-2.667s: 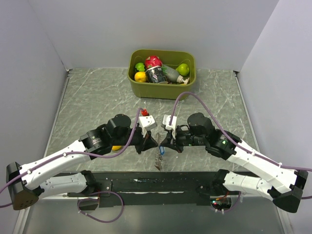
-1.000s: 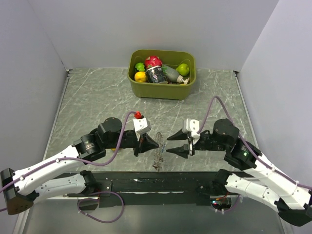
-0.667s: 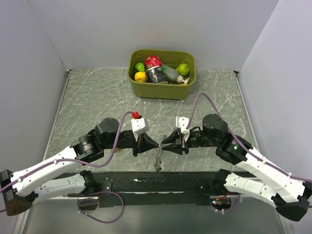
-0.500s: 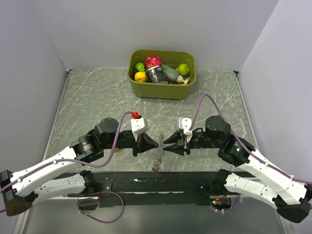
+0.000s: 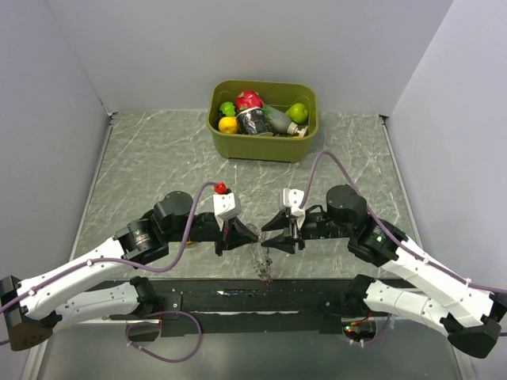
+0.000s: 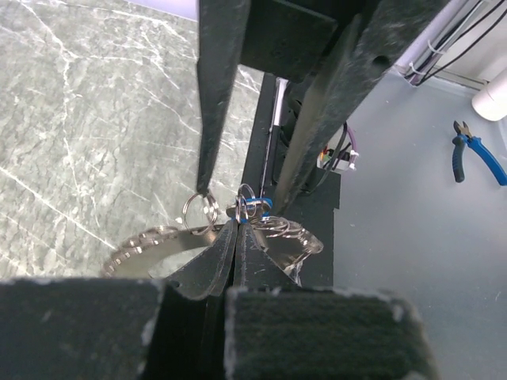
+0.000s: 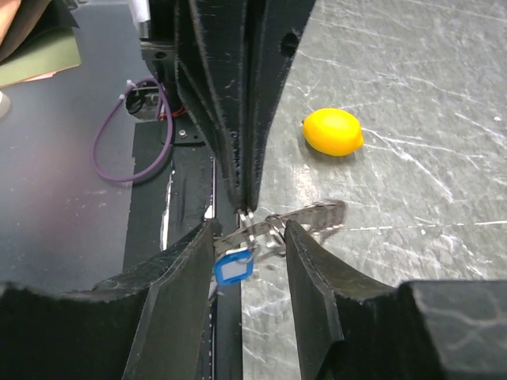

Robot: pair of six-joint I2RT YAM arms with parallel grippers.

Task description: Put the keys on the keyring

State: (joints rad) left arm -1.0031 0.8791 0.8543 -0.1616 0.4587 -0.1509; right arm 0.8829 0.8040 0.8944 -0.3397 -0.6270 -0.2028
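Observation:
The keyring (image 6: pixel 146 244), a flat grey band with a beaded rim, hangs from my left gripper (image 6: pixel 238 224), which is shut on it at its small wire loops. In the top view the keyring (image 5: pixel 261 260) dangles just above the table's near edge, between the two grippers. A key with a blue head (image 7: pixel 234 269) hangs at those loops. My right gripper (image 7: pixel 249 228) stands open, its fingers on either side of the blue key and the keyring (image 7: pixel 321 214), facing the left gripper (image 7: pixel 244 204) tip to tip. No other keys show.
A yellow lemon (image 7: pixel 333 131) lies on the marble table behind the left gripper. An olive bin (image 5: pixel 263 147) full of fruit and containers stands at the back middle. A black strip (image 5: pixel 238 301) runs along the near edge. A small red thing (image 5: pixel 221 188) sits on the left wrist.
My right gripper has moved left, from a gap away to right up against the left gripper's tips, its jaws now around the hanging bundle. The keyring swings slightly. The left gripper stays shut.

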